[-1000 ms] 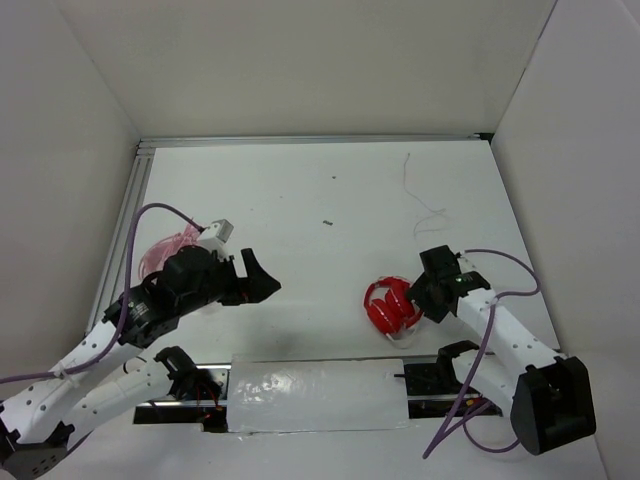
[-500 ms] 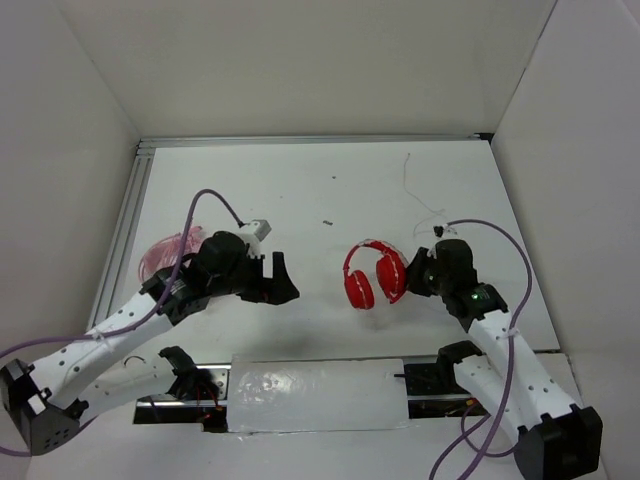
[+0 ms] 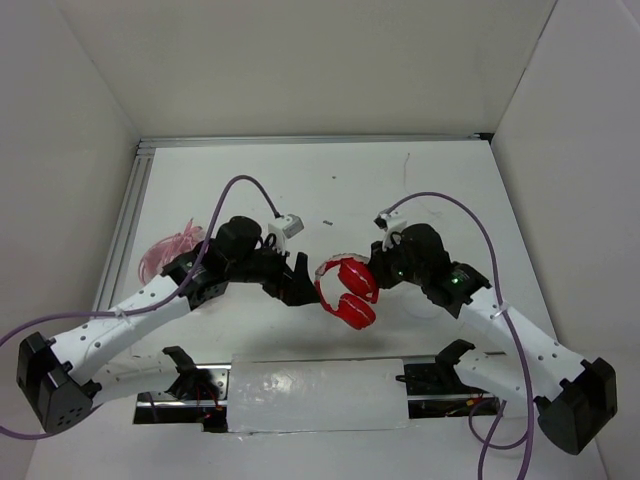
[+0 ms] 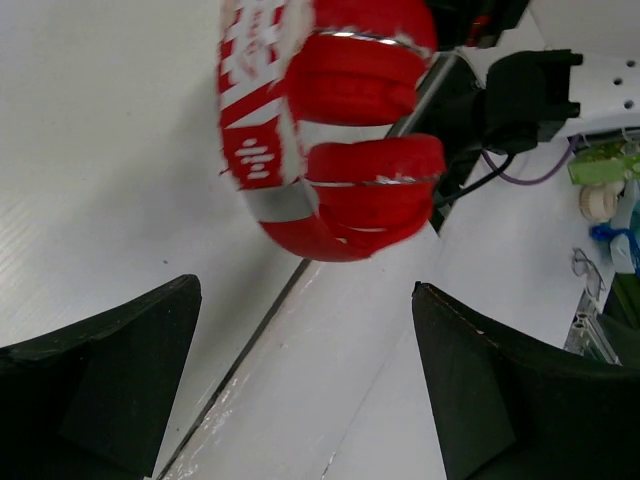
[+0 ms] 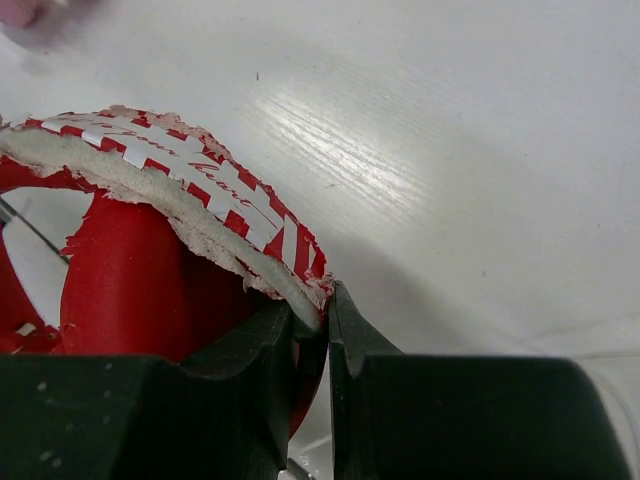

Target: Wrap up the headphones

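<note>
**A:** Two grippers and one red pair of headphones (image 3: pixel 345 291). Which one has them?

**B:** The right gripper (image 5: pixel 326 315). Its fingers are pressed together on the frayed edge of the headband (image 5: pixel 190 165), a thin pinch right at the rim. The red set sits near the middle of the table (image 3: pixel 300 190), between the two arms, and looks to be held up off the surface.

**A:** And the left gripper (image 3: pixel 300 282)?

**B:** It is spread wide and holding nothing. It points straight at the ear cups (image 4: pixel 370 185), which lie just ahead of its fingers and do not touch them. The pink headphones (image 3: pixel 165 255) lie well apart, off by the left edge.

**A:** So which step is this?

**B:** I judge it an early one: presenting the set so the second hand can take hold. No winding shows yet, and I cannot pick out the cable in any view.

**A:** What does the next move call for?

**B:** Probably the left gripper closes in and takes a cup or the band, squarely, while the right holds steady. After that, one of them has to find the loose cable. The right's grip is shallow and on torn padding, so a nudge could make the set swing or slip.
</note>
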